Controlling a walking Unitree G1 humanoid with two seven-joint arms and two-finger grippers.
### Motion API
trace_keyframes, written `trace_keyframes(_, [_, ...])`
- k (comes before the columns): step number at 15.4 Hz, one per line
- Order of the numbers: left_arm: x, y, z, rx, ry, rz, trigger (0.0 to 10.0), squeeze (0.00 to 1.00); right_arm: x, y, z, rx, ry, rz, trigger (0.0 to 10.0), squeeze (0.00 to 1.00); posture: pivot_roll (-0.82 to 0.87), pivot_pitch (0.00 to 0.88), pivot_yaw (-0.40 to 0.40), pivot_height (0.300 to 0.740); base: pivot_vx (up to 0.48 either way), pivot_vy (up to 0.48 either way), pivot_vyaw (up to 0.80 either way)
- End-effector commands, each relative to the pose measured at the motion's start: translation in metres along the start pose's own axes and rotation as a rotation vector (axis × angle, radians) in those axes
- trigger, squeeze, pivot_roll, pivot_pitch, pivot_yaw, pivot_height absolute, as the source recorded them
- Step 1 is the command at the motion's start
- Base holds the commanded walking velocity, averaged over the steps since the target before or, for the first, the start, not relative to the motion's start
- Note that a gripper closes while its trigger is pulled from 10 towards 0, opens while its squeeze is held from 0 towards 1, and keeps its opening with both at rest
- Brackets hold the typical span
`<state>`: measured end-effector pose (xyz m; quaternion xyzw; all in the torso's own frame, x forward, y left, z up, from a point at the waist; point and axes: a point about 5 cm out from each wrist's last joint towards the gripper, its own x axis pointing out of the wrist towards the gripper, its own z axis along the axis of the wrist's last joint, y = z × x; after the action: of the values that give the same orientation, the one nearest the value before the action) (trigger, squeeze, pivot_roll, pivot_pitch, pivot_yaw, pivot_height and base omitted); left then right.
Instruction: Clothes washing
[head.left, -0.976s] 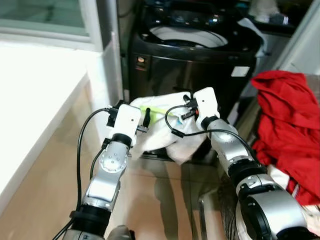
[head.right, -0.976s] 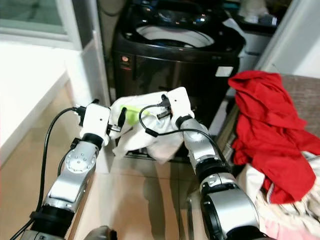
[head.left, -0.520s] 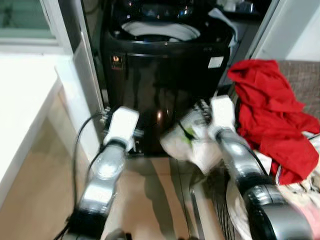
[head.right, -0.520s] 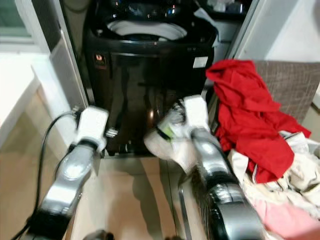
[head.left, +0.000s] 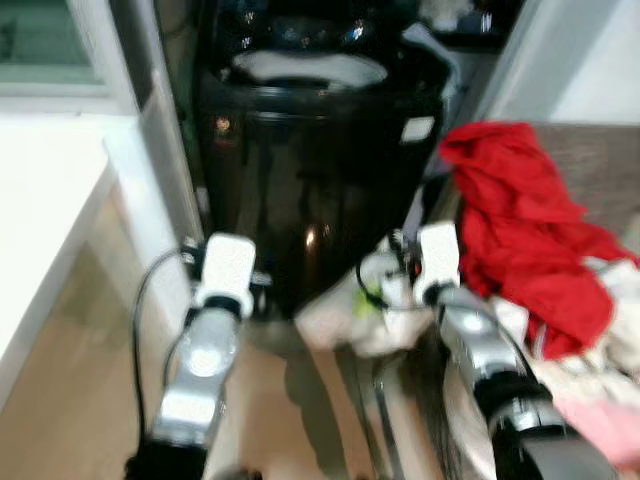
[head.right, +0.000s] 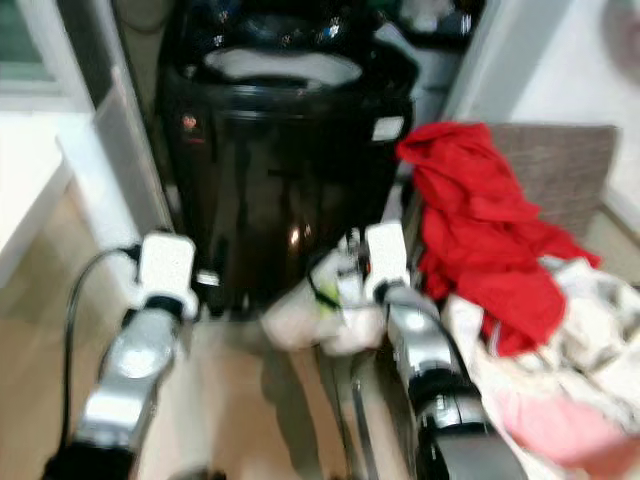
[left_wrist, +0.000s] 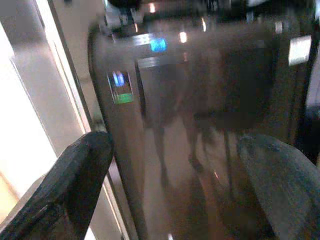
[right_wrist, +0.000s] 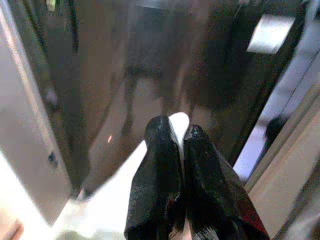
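- Washing machine (head.left: 320, 170): black top-loader, taken as the reference point. Its lid is open and the drum's pale rim shows in the opening. All head views are blurred.
- White ledge (head.left: 40, 210): lies to the left of the washing machine.
- Left gripper (left_wrist: 170, 190): held in front of the washing machine's lower left corner, facing the glossy front panel. Its two black fingers (left_wrist: 75, 175) stand wide apart, released, with nothing between them.
- White cloth (head.left: 350, 315): hangs low in front of the washing machine, towards its right side, with a small green patch on it. It is above the floor.
- Right gripper (right_wrist: 174, 150): in front of the washing machine's lower right corner. Its fingers are pressed together, clenched on the white cloth, which shows pinched between them in the wrist view.
- Red garment (head.left: 520, 230): draped just right of the washing machine over a heap of pale and pink laundry (head.right: 570, 380).
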<state>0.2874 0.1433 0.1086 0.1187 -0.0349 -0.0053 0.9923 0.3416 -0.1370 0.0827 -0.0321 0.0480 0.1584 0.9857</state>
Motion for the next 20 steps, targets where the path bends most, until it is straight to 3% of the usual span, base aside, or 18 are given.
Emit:
trace_keyframes(1, [0.007,-0.004,0.02,0.007,-0.082,0.005,10.0,0.0,0.005,-0.011,0.022,-0.019,-0.082,-0.017,0.0,0.0,0.06,0.0,-0.064,0.74,0.48,0.0,0.0])
trace_keyframes(3, [0.013,-0.002,0.031,0.006,-0.119,0.016,10.0,0.0,0.013,-0.009,0.044,-0.06,-0.151,0.007,0.0,0.0,0.06,0.0,-0.063,0.74,0.48,0.0,0.0])
trace_keyframes(7, [0.027,0.002,0.053,-0.013,-0.177,0.039,10.0,0.0,0.035,-0.003,0.115,-0.13,-0.334,0.071,0.0,0.0,0.05,0.0,-0.055,0.74,0.48,0.0,0.0])
trace_keyframes(10, [0.027,-0.001,0.056,0.0,-0.184,0.035,10.0,0.0,0.042,0.001,0.146,-0.139,-0.408,0.09,0.0,0.0,0.05,0.0,-0.058,0.74,0.48,0.0,0.0])
trace_keyframes(20, [0.026,0.0,0.057,-0.005,-0.18,0.055,10.0,0.0,0.049,0.011,0.149,-0.136,-0.4,0.13,0.0,0.0,0.07,0.0,-0.066,0.74,0.47,0.0,0.08])
